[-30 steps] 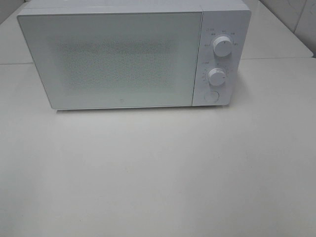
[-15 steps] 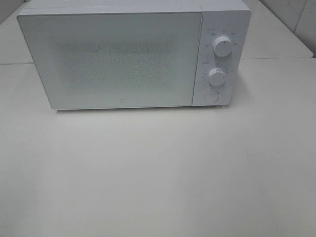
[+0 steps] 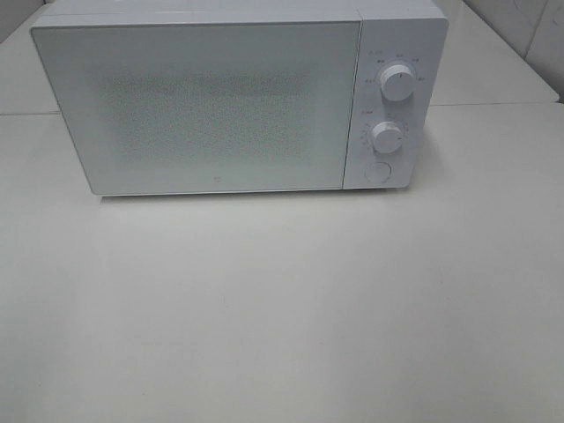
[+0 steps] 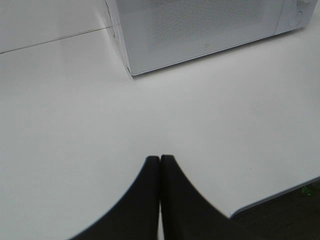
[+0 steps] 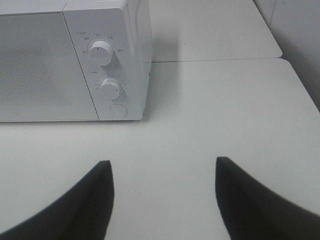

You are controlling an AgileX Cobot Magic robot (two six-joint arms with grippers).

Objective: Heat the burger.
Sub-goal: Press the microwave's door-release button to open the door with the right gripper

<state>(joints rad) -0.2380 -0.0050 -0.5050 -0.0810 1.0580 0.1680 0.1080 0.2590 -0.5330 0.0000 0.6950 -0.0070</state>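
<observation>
The burger is not in any view. It may be behind the shut door (image 3: 198,110) of the microwave (image 3: 264,26), but I cannot tell, because the door is cloudy. A burger is most likely light and soft, with layers that can slide. So I think it should be held gently by its sides, low down, and not squeezed.

The microwave is a smooth white box on the far side of the table (image 3: 282,317). On its right part are a top knob (image 3: 396,84), a lower knob (image 3: 387,137) and a round button (image 3: 377,173). The table is flat, pale and plain.

The left gripper (image 4: 160,159) has its dark fingers pressed together, with nothing between them. The right gripper (image 5: 162,161) has its fingers wide apart and holds nothing.
</observation>
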